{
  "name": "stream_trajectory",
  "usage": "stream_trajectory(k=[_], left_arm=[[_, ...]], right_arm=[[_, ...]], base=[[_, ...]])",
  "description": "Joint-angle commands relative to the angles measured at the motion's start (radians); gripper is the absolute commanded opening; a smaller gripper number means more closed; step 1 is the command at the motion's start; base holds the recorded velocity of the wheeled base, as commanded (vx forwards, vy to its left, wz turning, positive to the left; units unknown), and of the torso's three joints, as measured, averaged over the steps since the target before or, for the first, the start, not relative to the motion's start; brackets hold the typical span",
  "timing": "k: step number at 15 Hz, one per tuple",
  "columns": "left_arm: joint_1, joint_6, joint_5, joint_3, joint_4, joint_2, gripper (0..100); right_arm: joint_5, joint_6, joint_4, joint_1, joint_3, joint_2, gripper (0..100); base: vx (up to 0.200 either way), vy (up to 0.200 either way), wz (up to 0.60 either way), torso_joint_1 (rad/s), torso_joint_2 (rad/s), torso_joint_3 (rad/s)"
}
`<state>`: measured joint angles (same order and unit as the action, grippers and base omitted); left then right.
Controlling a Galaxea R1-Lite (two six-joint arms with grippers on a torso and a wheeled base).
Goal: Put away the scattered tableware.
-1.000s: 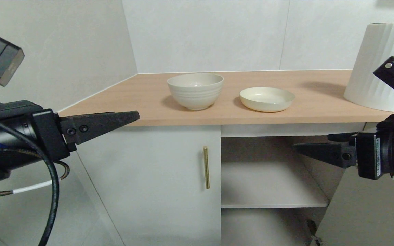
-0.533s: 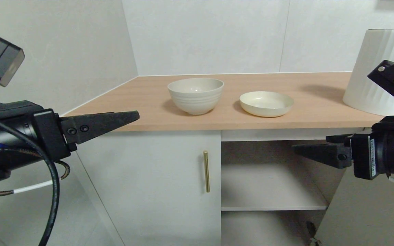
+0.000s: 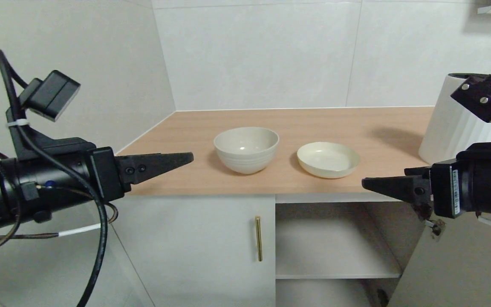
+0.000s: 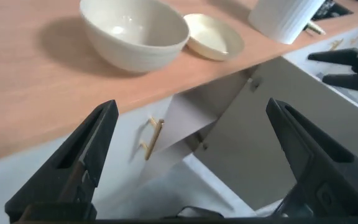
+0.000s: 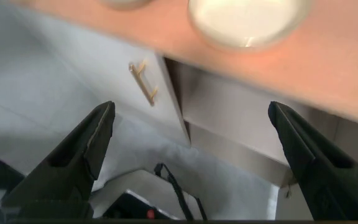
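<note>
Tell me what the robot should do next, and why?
Probably raise the right gripper and bring it forward over the shallow dish. Its jaws are open and empty, it hangs just in front of the counter edge, the dish is the nearest piece to it, and the open cupboard sits right below.
</note>
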<state>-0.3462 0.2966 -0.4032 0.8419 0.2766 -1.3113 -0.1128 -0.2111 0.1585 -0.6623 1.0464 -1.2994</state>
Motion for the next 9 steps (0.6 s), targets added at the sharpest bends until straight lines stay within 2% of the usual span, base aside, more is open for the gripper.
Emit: stream_trajectory(k=[1, 4, 6, 8, 9], left_arm=[[-0.016, -0.001, 0.018, 0.082, 0.0, -0.117, 100], [-0.022, -0.002, 0.03, 0.106, -0.033, -0.118, 100], [-0.024, -0.001, 0.032, 0.128, -0.137, -0.068, 100], [-0.024, -0.001, 0.063, 0.144, -0.188, -0.048, 100], [-0.028, 0.004, 0.099, 0.18, -0.223, -0.059, 100]], right_arm=[[0.013, 0.016, -0.01, 0.021, -0.002, -0.006, 100], [0.008, 0.018, -0.03, 0.023, -0.003, -0.032, 100], [-0.001, 0.019, -0.073, 0.023, -0.005, -0.061, 100], [-0.008, 0.018, -0.076, 0.023, 0.012, -0.086, 100], [-0.039, 0.007, -0.073, 0.024, 0.044, -0.124, 100]], base=[[0.0, 0.0, 0.0, 0.173, -0.47, -0.29], [0.0, 0.0, 0.0, 0.155, -0.41, -0.248], [0.0, 0.0, 0.0, 0.051, -0.13, -0.08], [0.0, 0.0, 0.0, 0.006, -0.03, -0.018], [0.0, 0.0, 0.0, 0.0, 0.0, 0.0]])
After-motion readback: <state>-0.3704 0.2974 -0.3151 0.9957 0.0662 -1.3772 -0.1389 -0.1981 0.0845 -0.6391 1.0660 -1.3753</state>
